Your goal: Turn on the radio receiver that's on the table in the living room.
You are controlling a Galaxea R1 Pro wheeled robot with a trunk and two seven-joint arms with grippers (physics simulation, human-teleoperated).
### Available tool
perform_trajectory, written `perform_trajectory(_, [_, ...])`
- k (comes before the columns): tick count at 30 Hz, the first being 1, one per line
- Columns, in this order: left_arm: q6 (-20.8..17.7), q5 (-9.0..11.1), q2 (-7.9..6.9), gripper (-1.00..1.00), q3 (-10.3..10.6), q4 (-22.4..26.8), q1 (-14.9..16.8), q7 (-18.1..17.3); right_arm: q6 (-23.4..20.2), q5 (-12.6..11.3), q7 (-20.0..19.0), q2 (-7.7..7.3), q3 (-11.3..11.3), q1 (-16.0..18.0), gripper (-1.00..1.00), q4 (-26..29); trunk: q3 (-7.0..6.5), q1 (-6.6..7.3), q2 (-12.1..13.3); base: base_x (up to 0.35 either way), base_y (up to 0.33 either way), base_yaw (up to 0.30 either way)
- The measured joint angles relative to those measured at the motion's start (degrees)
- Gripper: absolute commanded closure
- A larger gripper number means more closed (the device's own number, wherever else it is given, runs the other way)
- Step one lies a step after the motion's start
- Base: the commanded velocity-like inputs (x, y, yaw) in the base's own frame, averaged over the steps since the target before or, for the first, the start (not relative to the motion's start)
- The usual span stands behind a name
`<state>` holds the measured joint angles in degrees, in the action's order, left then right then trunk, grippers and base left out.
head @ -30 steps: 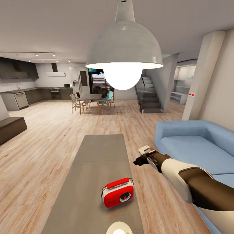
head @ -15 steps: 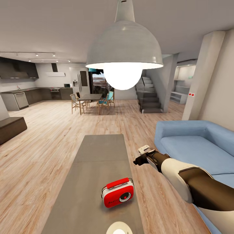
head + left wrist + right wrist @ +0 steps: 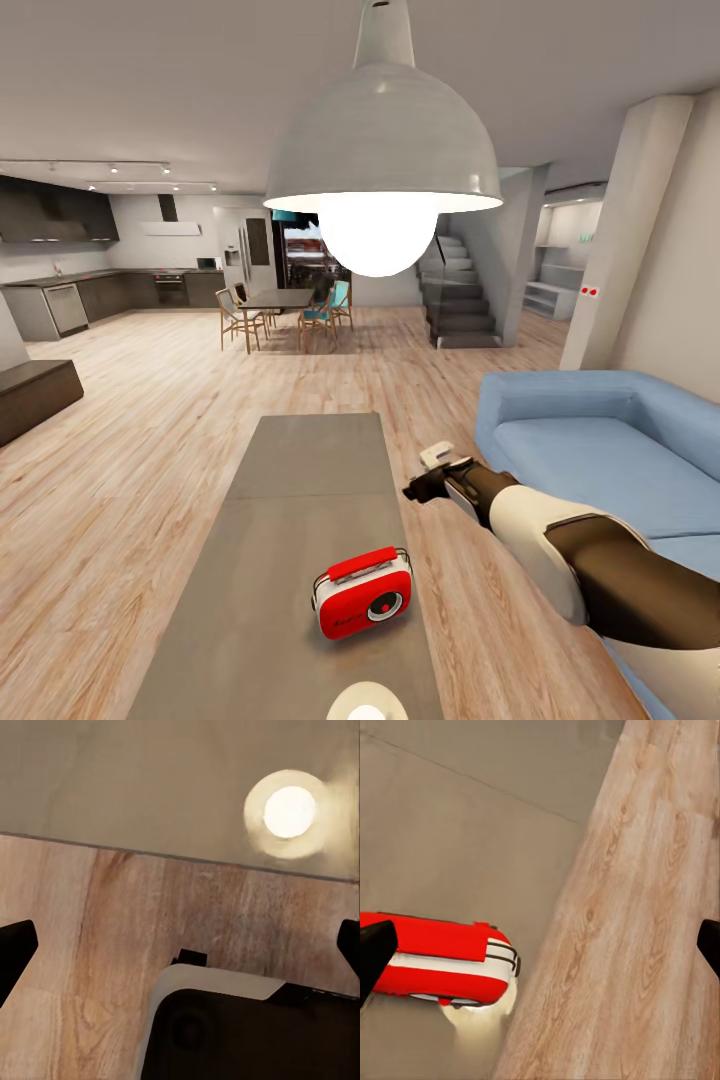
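While the radio [image 3: 362, 592] sits untouched near the right edge of the grey table [image 3: 290, 500], its switch is not yet pressed, so the task is barely begun. Right of it, the right gripper [image 3: 425, 478] hovers above the wood floor [image 3: 130, 470], fingers spread, holding nothing.

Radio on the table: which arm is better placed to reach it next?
Right, probably. The right pincer is raised beside the table, beyond the radio, and its wrist view already has the radio under it. The left wrist view shows floor and table edge, no radio.
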<state>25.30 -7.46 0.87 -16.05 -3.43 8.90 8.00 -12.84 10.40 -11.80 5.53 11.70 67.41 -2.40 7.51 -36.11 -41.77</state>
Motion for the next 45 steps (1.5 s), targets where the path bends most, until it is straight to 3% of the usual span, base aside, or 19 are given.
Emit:
perform_trajectory(5, [1.6, -0.08, 1.61, -1.0, -0.2, 1.6, 0.32, 0.02, 1.6, -1.09, -0.18, 1.61, -0.15, 0.0, -1.0, 1.62, 0.0, 0.0, 0.0, 0.0, 0.0, 0.0])
perform_trajectory(12, [3.83, -0.18, 3.68, -1.0, -0.32, 3.85, 0.5, 0.08, 3.85, -1.19, -0.97, 1.06, -0.16, 0.0, -1.0, 3.88, 0.0, 0.0, 0.0, 0.0, 0.0, 0.0])
perform_trajectory(18, [4.42, -0.18, 3.72, -1.0, -0.3, 5.78, 0.51, 0.17, 5.78, -0.93, -1.28, 0.98, 0.22, 0.0, -1.0, 5.82, 0.0, 0.0, 0.0, 0.0, 0.0, 0.0])
perform_trajectory(30, [4.23, -0.1, 3.07, -1.0, -0.38, 9.65, 0.51, 0.46, 9.63, 2.89, -5.01, 0.11, 0.5, 0.0, -1.0, 7.96, 0.0, 0.0, 0.0, 0.0, 0.0, 0.0])
perform_trajectory(31, [4.15, -0.15, 2.77, -1.0, -0.35, 13.6, 0.54, 0.42, 9.67, 14.61, -12.11, -0.05, 0.61, -0.01, -1.0, 7.94, -0.01, 0.0, 0.0, 0.0, 0.0, 0.0])
perform_trajectory(35, [0.85, -0.16, 2.21, -1.0, -0.31, 17.79, 0.51, 0.4, 9.67, 15.54, -12.55, -0.35, 0.52, 0.0, -1.0, 7.94, 0.0, 0.0, 0.0, 0.0, 0.0, 0.0])
perform_trajectory(37, [-3.1, 0.06, 1.86, -1.0, -0.41, 20.56, 0.51, 0.34, 9.67, 16.05, -12.66, -1.04, 0.53, 0.0, -1.0, 7.87, 0.0, 0.0, 0.0, 0.0, 0.0, 0.0])
perform_trajectory(41, [-4.14, 0.26, 1.18, -1.0, -0.53, 21.24, 0.5, 0.41, 9.67, 17.04, -12.9, -1.4, 0.55, 0.0, -1.0, 7.86, 0.0, 0.0, 0.0, 0.0, 0.0, 0.0])
perform_trajectory(45, [-4.43, 0.46, 0.12, -1.0, -0.56, 21.36, 0.5, 0.22, 9.72, 19.53, -16.73, -1.54, 0.55, 0.0, -1.0, 7.85, 0.0, 0.0, 0.0, 0.0, 0.0, 0.0])
